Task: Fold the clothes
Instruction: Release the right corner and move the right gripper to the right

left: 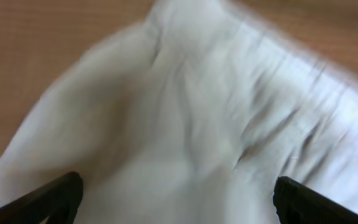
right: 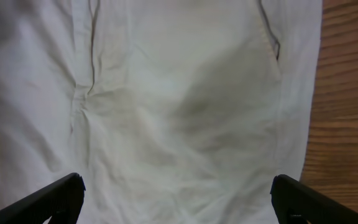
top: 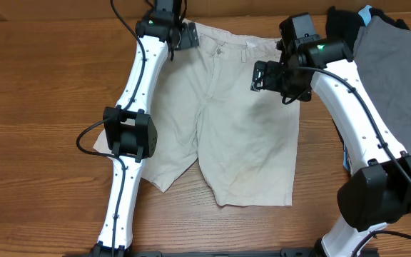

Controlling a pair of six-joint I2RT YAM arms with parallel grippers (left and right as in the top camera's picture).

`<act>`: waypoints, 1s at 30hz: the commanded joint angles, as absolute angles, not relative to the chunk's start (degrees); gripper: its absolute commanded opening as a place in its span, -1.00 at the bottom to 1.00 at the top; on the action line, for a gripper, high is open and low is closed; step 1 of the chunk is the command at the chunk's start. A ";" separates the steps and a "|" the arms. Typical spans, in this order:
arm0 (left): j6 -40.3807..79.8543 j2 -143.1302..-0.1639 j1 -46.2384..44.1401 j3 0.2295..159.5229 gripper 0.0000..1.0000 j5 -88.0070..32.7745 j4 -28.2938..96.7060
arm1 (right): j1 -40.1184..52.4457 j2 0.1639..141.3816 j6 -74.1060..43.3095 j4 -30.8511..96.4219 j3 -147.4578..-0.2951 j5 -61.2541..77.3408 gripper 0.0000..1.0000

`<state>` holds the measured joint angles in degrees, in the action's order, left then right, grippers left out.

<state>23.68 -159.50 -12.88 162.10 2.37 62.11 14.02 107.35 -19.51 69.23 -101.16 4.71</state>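
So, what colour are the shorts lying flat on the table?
The shorts are plain light beige, with no pattern. The overhead view shows this best.

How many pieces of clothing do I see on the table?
3. The beige shorts lie spread in the middle; a grey garment is at the right edge; a black garment is beside it, at the top. More may be hidden underneath.

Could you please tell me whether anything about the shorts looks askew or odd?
Nothing looks damaged. The shorts lie flat, but the leg beneath the left arm splays outward, so the hems sit unevenly. A faint darker patch near the crotch may be shadow or a stain; I cannot tell.
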 commanded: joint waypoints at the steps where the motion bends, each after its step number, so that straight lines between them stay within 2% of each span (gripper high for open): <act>1: 17.72 -156.46 -11.88 169.14 0.99 1.39 69.84 | 14.00 108.27 -19.77 68.79 -100.77 2.02 0.98; 6: 12.73 -152.59 -11.90 176.64 1.00 1.48 84.38 | 14.00 109.93 -23.42 69.93 -97.82 2.96 1.00; 11: 11.29 -148.29 -11.94 179.85 1.00 1.50 92.97 | 14.17 110.39 -25.56 68.69 -91.85 9.17 1.00; 19: 11.09 -146.47 -11.92 179.74 1.00 1.93 96.82 | 15.86 110.39 -24.58 66.50 -82.85 14.76 1.00; 30: 5.10 -146.50 -12.01 179.61 1.00 1.89 96.51 | 18.28 110.39 -22.31 61.32 -74.96 17.32 1.00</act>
